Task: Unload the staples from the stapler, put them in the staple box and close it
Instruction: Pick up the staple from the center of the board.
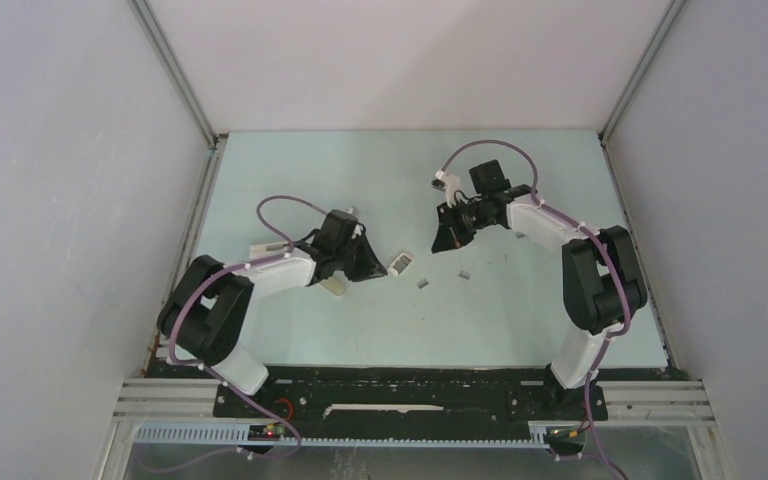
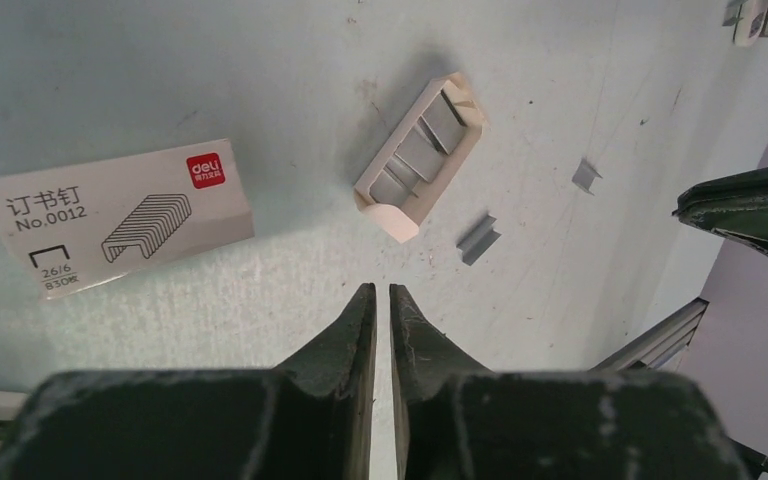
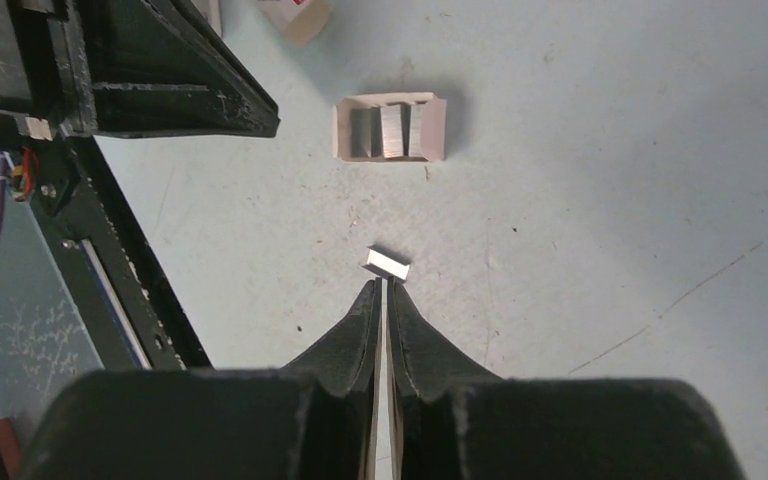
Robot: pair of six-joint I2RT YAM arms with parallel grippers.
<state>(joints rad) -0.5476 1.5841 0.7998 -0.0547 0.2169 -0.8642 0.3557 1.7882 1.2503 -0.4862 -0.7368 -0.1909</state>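
Two loose staples point(image 1: 423, 284) point(image 1: 464, 272) lie on the pale table between my grippers. In the left wrist view they are short grey strips point(image 2: 479, 240) point(image 2: 586, 175). A small open cardboard tray point(image 2: 400, 222) point(image 1: 400, 264) holds more grey staple blocks point(image 2: 430, 140). My left gripper point(image 2: 375, 290) point(image 1: 378, 270) hovers just short of the tray, with only a thin slit between its jaws and nothing in them. My right gripper point(image 3: 381, 284) point(image 1: 443, 244) is likewise almost closed and empty. A bright staple strip point(image 3: 388, 264) lies just past its tips. I cannot pick out the stapler with certainty.
A white printed staple box point(image 2: 110, 215) point(image 3: 295, 15) lies flat beside the tray point(image 3: 344, 128). A white piece point(image 1: 335, 287) pokes out beneath my left wrist. The enclosure walls rise on three sides, and the black base rail point(image 1: 410, 390) runs along the near edge.
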